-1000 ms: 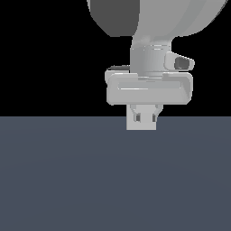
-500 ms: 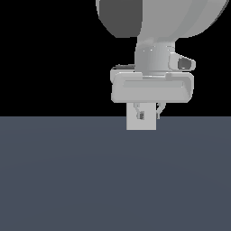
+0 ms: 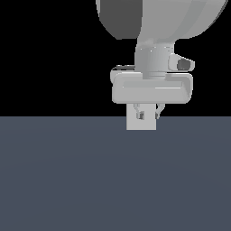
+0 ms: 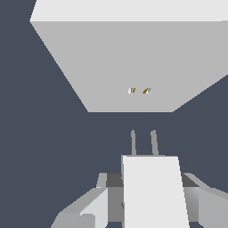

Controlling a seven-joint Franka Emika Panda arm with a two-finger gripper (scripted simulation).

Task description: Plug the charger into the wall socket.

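The Panda arm is seen reaching down from the top of the exterior view, its broad rounded upper link filling the upper right. The wrist is held vertical, with the wide hand body set level below it. The gripper [image 3: 147, 113] is pointed straight down, its short fingers [image 3: 139, 112] drawn close together and clamped on the charger [image 4: 154, 191].

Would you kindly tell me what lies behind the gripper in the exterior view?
Behind the gripper stands the flat light-grey square socket plate, only partly visible. Its two yellowish holes and the white charger block appear only in the wrist view.
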